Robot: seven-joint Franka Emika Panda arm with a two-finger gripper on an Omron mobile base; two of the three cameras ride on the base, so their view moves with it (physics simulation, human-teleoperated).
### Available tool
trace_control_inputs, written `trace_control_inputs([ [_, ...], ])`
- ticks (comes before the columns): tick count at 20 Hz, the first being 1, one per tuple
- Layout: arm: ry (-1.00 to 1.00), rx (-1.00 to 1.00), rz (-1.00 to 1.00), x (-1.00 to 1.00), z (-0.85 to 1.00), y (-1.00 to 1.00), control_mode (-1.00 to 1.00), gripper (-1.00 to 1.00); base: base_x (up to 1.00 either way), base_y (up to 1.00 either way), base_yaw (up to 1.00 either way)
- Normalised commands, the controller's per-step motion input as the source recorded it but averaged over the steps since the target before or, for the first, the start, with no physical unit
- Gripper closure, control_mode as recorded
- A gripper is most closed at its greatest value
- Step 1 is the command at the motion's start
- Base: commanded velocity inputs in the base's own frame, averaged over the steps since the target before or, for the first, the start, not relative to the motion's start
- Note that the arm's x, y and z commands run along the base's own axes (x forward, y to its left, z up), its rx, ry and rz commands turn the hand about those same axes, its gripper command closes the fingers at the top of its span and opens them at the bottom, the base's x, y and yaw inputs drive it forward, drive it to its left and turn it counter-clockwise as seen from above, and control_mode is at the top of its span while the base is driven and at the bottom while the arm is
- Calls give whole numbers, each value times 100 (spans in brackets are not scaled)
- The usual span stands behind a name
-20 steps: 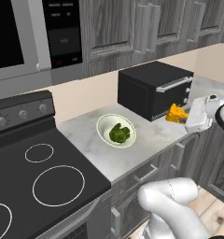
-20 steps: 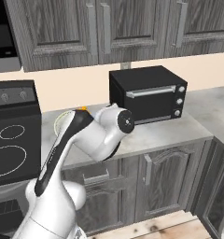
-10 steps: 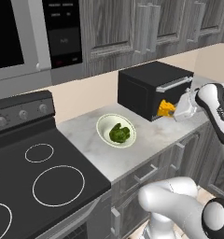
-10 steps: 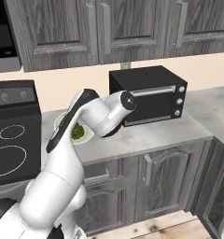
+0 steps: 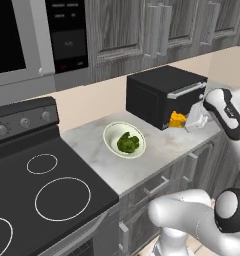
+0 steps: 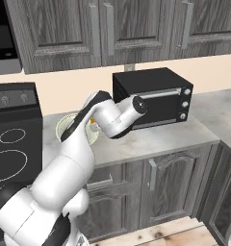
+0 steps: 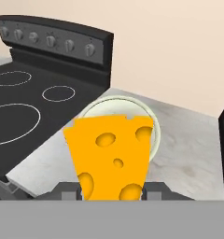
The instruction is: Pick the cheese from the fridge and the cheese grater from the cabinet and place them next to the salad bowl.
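So right now the gripper [image 7: 112,193] is clamped down on the cheese [image 7: 111,156], fingers pinched on the narrow bottom end of the wedge with the wide holey end sticking out ahead of the hand. From the left camera you can see the cheese [image 5: 177,119] hanging in the air just in front of the black toaster oven [image 5: 162,95], above the marble counter [image 5: 162,147] and off to one side of the salad bowl [image 5: 124,140]. In the hand camera the bowl [image 7: 115,108] sits right behind the wedge, with the stove [image 7: 34,93] further off. Handling-wise I'd guess this thing is light and fairly stiff, so nothing the arm will struggle with, but a wedge is an awkward shape: the tapered sides can squirt out of a pinch if the fingers sit on the slant. The flat faces look like the safer place to hold, but that doesn't seem to be what it's doing. Not fragile, so a short drop onto the counter beside the bowl wouldn't hurt it. The grater half of the job isn't done as far as I can tell.
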Motion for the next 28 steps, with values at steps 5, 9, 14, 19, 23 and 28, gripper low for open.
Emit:
trace_control_inputs([
  [5,0,-4,0,4,-62,0,-100,100,0,0,0],
  [9,1,-7,0,2,-62,0,-100,100,0,0,0],
  [14,3,-6,0,4,-51,0,-100,100,0,0,0],
  [19,1,-4,0,15,-64,0,-100,100,0,0,0],
  [23,0,-3,0,30,-31,0,-100,100,0,0,0],
  [28,2,-2,0,37,-15,0,-100,100,0,0,0],
])
